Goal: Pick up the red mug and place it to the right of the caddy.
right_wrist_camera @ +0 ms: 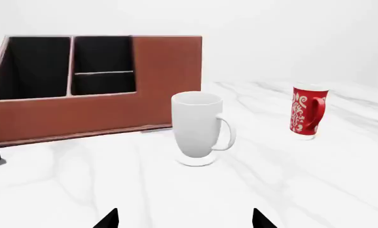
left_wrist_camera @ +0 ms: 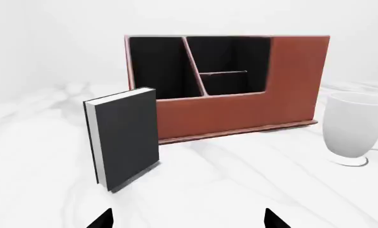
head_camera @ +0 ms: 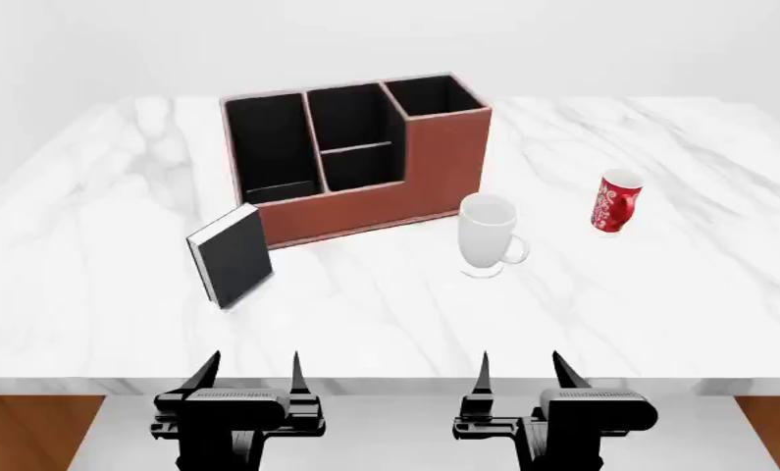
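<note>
Nearest the robot, the left gripper [head_camera: 248, 378] and the right gripper [head_camera: 519, 376] hung at the front edge of the white marbled surface [head_camera: 703, 294], each with its dark tapered fingers [head_camera: 206, 373] spread apart and nothing between them. Just beyond the left one a small black book [head_camera: 232, 255] stood upright on end, matt-covered with white page edges, near the front left corner of the caddy [head_camera: 363, 196]. A little further in, ahead of the right gripper, stood the white mug [head_camera: 488, 234], smooth, footed and taller than it was wide, its handle turned toward the robot's right. Beyond and to its right, well apart from it, stood the red mug [head_camera: 613, 203], a slim glossy cylinder with white patterned print and a red handle, upright on the open surface to the right of the caddy. Furthest back sat the caddy itself, a reddish-brown leather-look box with black-lined compartments and a taller section at its right end. The likely trouble was the white mug: it stood close to the right arm's line to the red mug, so a low or careless reach could clip and topple it. The red mug's narrow, slick body might also slip or tip if the fingers closed off-centre or caught the handle.
</note>
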Robot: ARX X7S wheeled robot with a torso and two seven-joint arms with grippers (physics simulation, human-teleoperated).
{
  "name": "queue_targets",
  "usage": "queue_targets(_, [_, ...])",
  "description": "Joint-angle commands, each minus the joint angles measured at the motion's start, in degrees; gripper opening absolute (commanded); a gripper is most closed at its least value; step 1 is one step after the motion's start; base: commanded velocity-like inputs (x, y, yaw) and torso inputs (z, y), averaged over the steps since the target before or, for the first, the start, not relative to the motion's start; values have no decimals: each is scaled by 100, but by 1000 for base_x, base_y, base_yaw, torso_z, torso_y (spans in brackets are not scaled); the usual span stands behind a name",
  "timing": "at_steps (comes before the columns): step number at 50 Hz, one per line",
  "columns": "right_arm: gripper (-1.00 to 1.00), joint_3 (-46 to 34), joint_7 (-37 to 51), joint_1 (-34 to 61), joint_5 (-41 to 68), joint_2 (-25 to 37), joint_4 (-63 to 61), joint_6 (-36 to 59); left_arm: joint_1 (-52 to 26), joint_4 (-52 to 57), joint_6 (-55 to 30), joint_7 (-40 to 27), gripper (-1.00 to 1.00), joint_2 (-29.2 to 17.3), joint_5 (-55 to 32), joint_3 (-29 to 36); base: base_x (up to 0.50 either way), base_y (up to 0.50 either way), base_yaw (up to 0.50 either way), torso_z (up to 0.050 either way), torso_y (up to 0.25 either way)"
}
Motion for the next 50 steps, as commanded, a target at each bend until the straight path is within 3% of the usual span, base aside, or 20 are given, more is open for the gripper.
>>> queue_targets(1, [100,-159,42,-34,71,107,-7,-86,47,55,87,-95,100,-105,-66,105,0,0,0,0,0])
queue_targets(12, [100,-395,107,-101,277,315,-159,-67,83,64,177,-259,100,-284,-182,350,0,0,0,0,0])
queue_targets(46, [100,-618,464,-49,515,556,-130,73,61,32,312,-623,100,-562,-244,682,44,-500,0,0,0])
queue_targets(50, [100,-684,545,-19,475,579,-233,309,63,303,-22,-620,100,-602,-330,715,58,-389,0,0,0])
